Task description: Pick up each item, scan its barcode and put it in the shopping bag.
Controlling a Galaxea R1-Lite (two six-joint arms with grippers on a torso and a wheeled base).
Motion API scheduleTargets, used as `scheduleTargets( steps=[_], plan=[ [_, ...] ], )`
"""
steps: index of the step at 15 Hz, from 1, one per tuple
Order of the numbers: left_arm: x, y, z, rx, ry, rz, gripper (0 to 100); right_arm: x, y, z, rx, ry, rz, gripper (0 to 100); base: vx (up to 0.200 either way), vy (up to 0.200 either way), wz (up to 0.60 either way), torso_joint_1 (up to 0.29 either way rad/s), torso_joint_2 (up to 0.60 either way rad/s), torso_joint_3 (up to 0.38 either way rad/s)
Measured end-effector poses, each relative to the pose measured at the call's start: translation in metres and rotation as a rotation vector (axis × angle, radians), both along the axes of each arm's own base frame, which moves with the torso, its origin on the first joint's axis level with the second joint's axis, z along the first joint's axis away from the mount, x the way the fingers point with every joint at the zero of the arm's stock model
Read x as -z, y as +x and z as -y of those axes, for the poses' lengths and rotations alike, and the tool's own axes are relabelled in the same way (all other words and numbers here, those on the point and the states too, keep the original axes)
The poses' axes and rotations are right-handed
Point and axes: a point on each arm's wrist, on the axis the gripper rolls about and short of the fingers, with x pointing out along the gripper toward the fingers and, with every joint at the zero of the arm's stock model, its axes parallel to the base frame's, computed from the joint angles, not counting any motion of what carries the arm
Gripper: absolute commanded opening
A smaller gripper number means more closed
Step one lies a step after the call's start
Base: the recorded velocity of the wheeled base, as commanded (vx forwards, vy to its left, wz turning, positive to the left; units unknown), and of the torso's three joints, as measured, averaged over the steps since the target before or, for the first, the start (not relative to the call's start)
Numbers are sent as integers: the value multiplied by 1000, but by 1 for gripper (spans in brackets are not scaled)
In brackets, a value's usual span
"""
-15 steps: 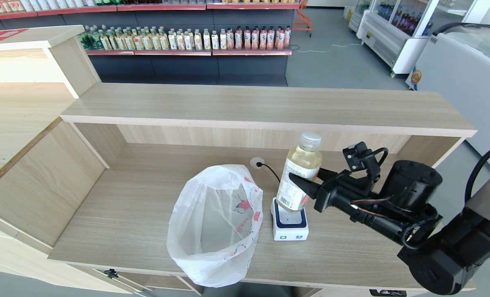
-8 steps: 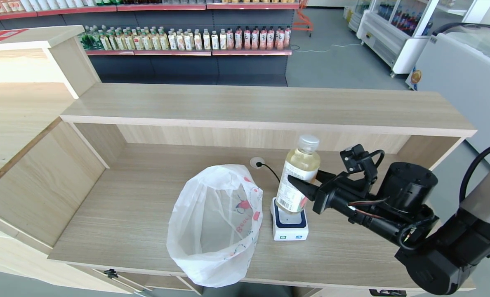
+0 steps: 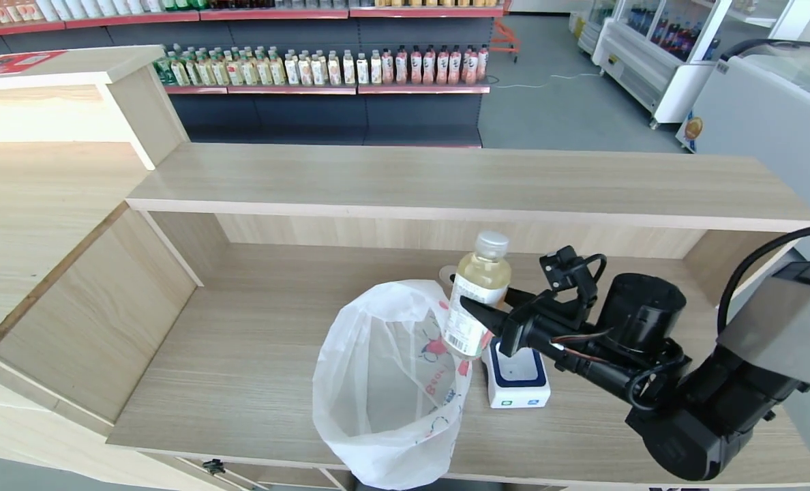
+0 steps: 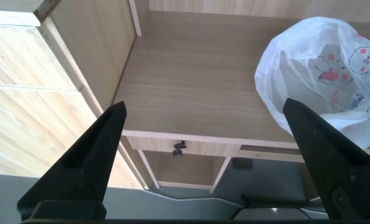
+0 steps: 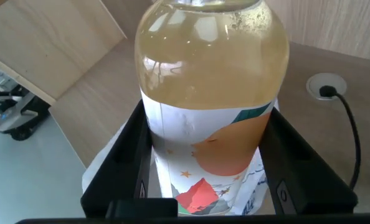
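A clear bottle [image 3: 476, 300] of pale yellow drink with a white cap and printed label stands upright in my right gripper [image 3: 485, 301], which is shut on its lower body. It hangs above the right rim of the open white shopping bag [image 3: 384, 382], just left of the white barcode scanner [image 3: 517, 378]. The right wrist view shows the bottle [image 5: 213, 99] between both black fingers [image 5: 126, 165], with the bag [image 5: 107, 171] underneath. My left gripper [image 4: 203, 162] is open and holds nothing, above the counter's front edge, with the bag [image 4: 309, 68] off to one side.
The lower wooden counter [image 3: 241, 354] is walled by a side panel [image 3: 91, 300] on the left and a raised shelf [image 3: 446, 181] behind. A cable grommet [image 3: 448, 275] with a black cord sits behind the bottle. Store shelves and freezers stand beyond.
The head camera has shifted, so the whole scene sits further right. My right gripper has carried the bottle left, from above the scanner to over the bag's right rim.
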Motion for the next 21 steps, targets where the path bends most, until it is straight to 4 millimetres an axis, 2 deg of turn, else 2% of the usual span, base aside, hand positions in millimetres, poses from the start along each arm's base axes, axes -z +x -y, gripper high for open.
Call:
scheduleTargets(
  steps=[4, 9, 14, 17, 21],
  plan=[
    [0, 0, 0, 0, 0, -1, 100, 21, 11, -19, -27, -26, -14, 0, 0, 0, 0, 0, 0, 0],
    [0, 0, 0, 0, 0, 0, 100, 41, 34, -42, -44, -99, 78, 0, 0, 0, 0, 0, 0, 0],
    [0, 0, 0, 0, 0, 0, 100, 64, 54, -52, -32, -173, 174, 0, 0, 0, 0, 0, 0, 0],
    [0, 0, 0, 0, 0, 0, 100, 84, 65, -59, -33, -229, 220, 0, 0, 0, 0, 0, 0, 0],
    [0, 0, 0, 0, 0, 0, 100, 108, 72, -61, -32, -269, 213, 0, 0, 0, 0, 0, 0, 0]
  ],
)
